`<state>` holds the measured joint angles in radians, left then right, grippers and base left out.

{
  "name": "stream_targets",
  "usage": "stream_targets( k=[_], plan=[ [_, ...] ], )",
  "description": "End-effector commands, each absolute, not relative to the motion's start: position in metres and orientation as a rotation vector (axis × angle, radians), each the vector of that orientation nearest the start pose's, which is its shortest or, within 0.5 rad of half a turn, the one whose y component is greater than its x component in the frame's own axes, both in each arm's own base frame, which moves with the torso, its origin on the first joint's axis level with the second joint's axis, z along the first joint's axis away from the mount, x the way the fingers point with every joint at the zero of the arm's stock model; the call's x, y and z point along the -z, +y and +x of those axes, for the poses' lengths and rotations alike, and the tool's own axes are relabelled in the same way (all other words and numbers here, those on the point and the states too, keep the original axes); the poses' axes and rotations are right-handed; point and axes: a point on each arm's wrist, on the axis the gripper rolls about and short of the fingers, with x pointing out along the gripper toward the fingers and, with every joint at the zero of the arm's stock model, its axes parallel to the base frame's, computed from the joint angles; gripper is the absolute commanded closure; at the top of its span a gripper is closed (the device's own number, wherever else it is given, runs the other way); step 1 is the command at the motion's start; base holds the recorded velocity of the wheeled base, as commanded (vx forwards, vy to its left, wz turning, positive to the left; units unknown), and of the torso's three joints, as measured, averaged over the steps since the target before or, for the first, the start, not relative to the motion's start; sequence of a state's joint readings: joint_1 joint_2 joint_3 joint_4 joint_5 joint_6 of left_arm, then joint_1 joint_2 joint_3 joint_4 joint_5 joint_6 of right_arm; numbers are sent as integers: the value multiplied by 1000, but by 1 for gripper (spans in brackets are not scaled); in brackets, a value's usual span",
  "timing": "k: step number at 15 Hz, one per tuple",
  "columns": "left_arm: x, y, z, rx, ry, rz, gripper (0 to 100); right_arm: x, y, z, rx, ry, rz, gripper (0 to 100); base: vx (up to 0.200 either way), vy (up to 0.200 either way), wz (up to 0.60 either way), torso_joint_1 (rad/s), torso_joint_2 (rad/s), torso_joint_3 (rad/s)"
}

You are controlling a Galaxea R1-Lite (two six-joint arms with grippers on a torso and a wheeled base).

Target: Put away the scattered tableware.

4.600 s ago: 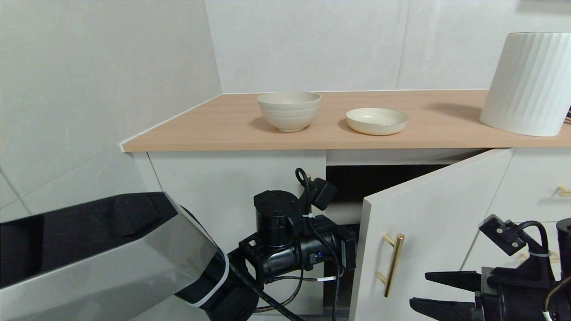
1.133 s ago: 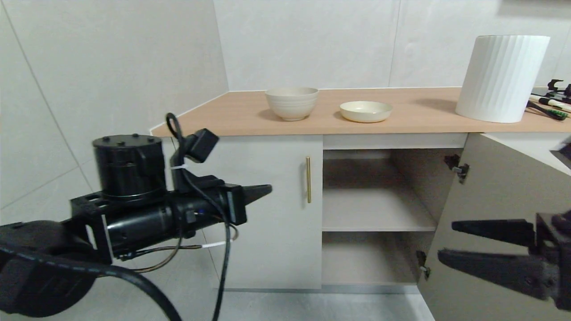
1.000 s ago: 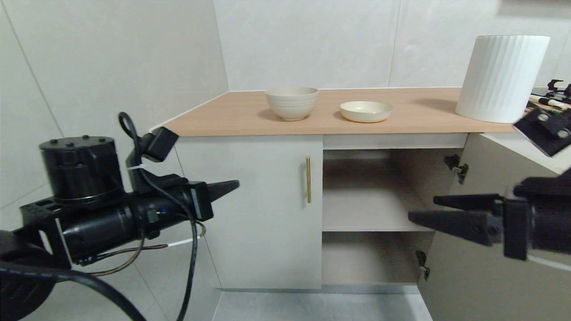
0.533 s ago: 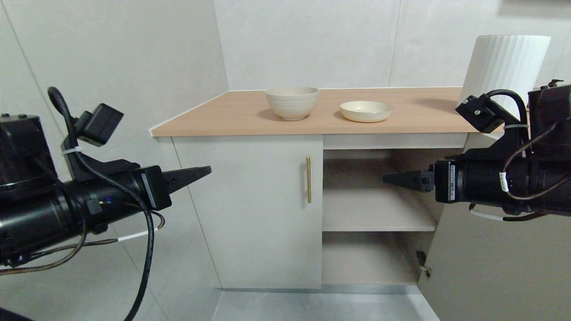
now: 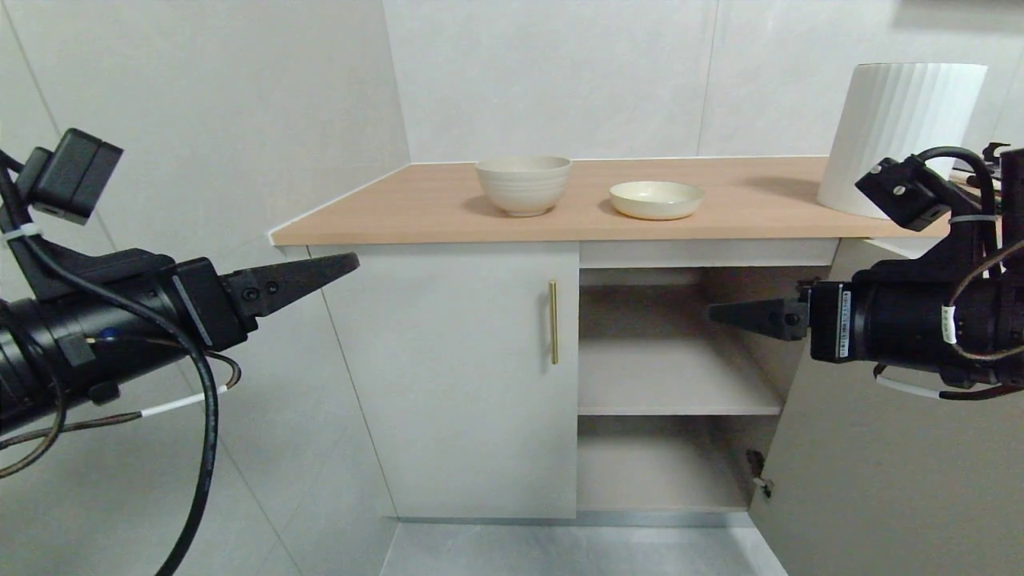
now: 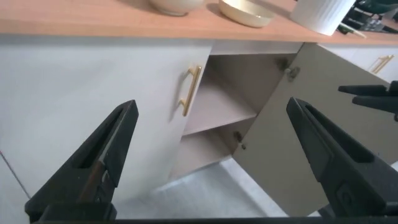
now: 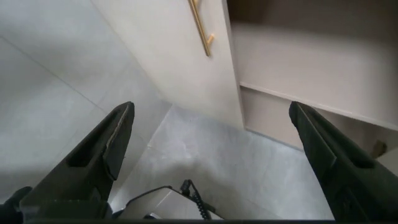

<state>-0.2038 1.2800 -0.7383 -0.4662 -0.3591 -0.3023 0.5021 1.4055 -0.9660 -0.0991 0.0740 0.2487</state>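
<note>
A ribbed cream bowl (image 5: 524, 184) and a shallow cream dish (image 5: 656, 199) stand side by side on the wooden countertop (image 5: 416, 212). My left gripper (image 5: 350, 261) hovers in front of the cabinet's left end, just below counter height, level and pointing right. In the left wrist view its fingers (image 6: 99, 155) stand wide apart around nothing, with the bowl (image 6: 174, 5) and dish (image 6: 249, 11) far ahead. My right gripper (image 5: 712, 314) points left in front of the open compartment. It is open and empty (image 7: 211, 109).
The cabinet's right door (image 5: 840, 464) is swung wide open, showing a bare middle shelf (image 5: 672, 376) and bottom shelf. The left door with its gold handle (image 5: 552, 322) is closed. A tall white ribbed container (image 5: 904, 140) stands at the counter's right, with small tools behind it.
The head camera pulled back and the cabinet door went from ajar to fully open. In the last second both arms rose; the left gripper drew back left and the right one drew back right.
</note>
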Motion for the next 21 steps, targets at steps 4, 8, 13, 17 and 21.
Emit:
stream_targets(
  k=[4,8,13,17,21],
  plan=[
    [-252,-49,198,547,189,-299,0,-262,111,197,-528,399,167,0,150,0,0,-1,2,3],
    [-252,-50,200,551,193,-304,0,-264,110,195,-527,416,165,0,200,0,0,5,5,1],
    [-252,-50,200,555,196,-306,0,-264,108,191,-532,409,172,0,120,0,0,-1,2,3],
    [-252,-50,199,555,196,-306,0,-261,107,191,-525,414,166,0,0,0,0,0,0,0],
    [-250,-50,201,556,204,-306,0,-255,108,194,-535,358,177,0,0,0,0,0,0,0]
  ],
)
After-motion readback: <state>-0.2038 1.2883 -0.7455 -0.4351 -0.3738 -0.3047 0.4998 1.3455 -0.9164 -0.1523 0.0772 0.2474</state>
